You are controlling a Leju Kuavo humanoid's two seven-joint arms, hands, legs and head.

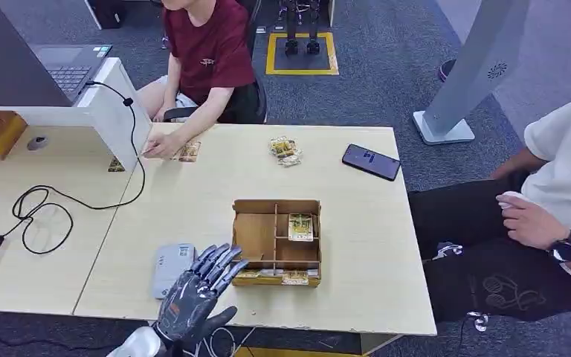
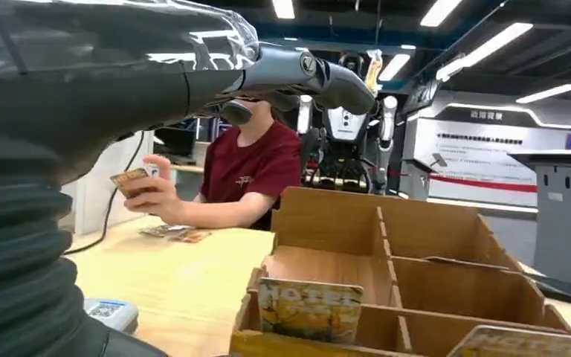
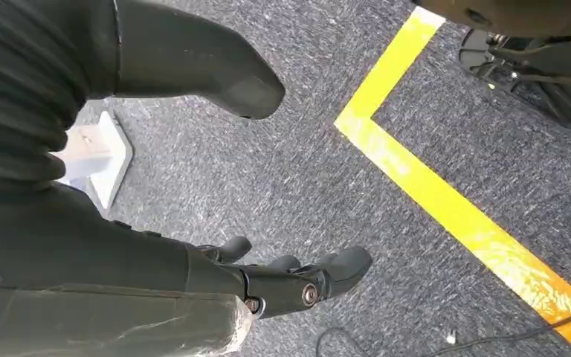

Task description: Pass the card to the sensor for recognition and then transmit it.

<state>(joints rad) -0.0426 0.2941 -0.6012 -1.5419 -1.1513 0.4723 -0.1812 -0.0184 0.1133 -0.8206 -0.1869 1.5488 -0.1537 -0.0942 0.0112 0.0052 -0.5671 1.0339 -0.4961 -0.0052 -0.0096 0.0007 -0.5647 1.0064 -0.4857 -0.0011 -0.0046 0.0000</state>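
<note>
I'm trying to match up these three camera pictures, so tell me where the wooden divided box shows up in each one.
Head view: the wooden box sits near the table's front edge, just right of the left hand.
Left wrist view: the box takes up the lower right, seen from low and close, cards standing in its near slots.
Right wrist view: not in it; this shows carpet and yellow floor tape.
Shared landmark: the person in the dark red shirt behind the table.

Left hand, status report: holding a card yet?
Left hand open, empty, above grey sensor. Right hand hangs over carpet, empty. Card in wooden tray. Nothing in the way.
</note>
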